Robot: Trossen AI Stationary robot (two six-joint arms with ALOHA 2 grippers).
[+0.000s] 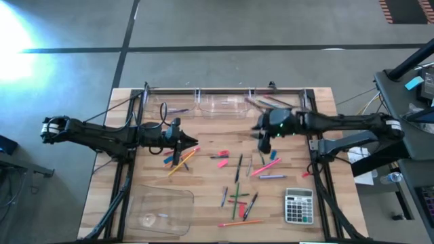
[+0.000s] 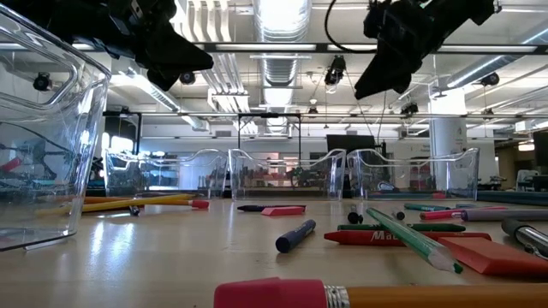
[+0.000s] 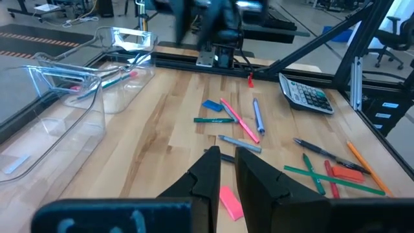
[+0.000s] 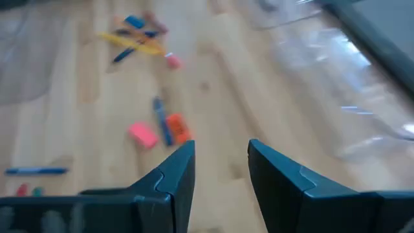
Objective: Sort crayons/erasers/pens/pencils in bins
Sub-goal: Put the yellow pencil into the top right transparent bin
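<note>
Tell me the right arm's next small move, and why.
Probably swing back down toward the loose sticks. The right gripper hovers open and empty above the table near the bins, while pens and pencils lie unsorted below it.

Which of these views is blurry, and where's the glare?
Right wrist view: smeared throughout, the pink eraser soft-edged and the bins streaked. High view: bright glare on the floor at the upper left corner. Low view: ceiling lights blown out, the nearest pencil out of focus.
</note>
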